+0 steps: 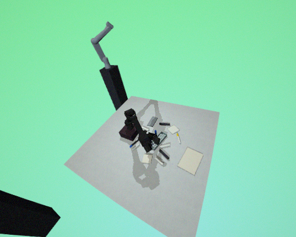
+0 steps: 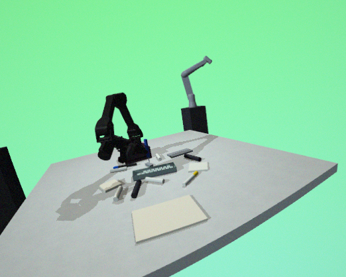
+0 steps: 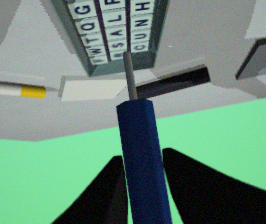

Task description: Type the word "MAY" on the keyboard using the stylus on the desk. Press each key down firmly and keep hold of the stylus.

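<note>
Blue-bodied and grey-tipped, the stylus [image 3: 141, 150] is clamped in the claw [image 3: 142, 192], its tip held at the near end of the keyboard [image 3: 116, 30], by the W and S keys. Beyond the keyboard, a white pad [image 3: 92, 89], a yellow-banded marker [image 3: 15, 90] and a dark bar [image 3: 172, 82] are seen on the grey bench [image 2: 254, 172].

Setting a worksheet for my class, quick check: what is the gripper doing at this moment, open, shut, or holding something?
Gripper: shut on the blue stylus, whose grey tip points toward the keyboard.
</note>
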You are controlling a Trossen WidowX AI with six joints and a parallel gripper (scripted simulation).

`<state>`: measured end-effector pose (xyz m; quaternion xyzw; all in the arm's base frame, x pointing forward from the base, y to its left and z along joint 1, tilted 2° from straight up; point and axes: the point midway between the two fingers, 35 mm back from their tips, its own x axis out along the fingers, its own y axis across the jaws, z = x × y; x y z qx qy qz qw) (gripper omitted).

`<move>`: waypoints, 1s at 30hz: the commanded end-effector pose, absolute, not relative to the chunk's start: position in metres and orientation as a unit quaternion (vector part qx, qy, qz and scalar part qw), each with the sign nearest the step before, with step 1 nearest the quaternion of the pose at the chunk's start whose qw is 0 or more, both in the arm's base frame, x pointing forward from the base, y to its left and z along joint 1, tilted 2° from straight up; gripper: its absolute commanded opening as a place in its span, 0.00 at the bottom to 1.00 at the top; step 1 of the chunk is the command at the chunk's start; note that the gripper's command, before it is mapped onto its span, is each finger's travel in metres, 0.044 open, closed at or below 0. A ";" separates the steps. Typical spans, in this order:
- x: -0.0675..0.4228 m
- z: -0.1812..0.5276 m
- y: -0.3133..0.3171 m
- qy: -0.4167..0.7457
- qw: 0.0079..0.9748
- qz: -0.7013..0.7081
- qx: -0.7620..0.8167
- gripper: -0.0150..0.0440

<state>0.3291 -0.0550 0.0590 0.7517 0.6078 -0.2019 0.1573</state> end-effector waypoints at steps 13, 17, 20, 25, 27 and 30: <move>0.329 0.027 -0.055 0.606 0.158 -0.196 0.754 0.25; 0.329 0.027 -0.055 0.606 0.158 -0.196 0.754 0.25; 0.329 0.027 -0.055 0.606 0.158 -0.196 0.754 0.25; 0.329 0.027 -0.055 0.606 0.158 -0.196 0.754 0.25; 0.330 0.027 -0.055 0.606 0.158 -0.196 0.754 0.34; 0.333 0.026 -0.056 0.606 0.158 -0.196 0.754 0.39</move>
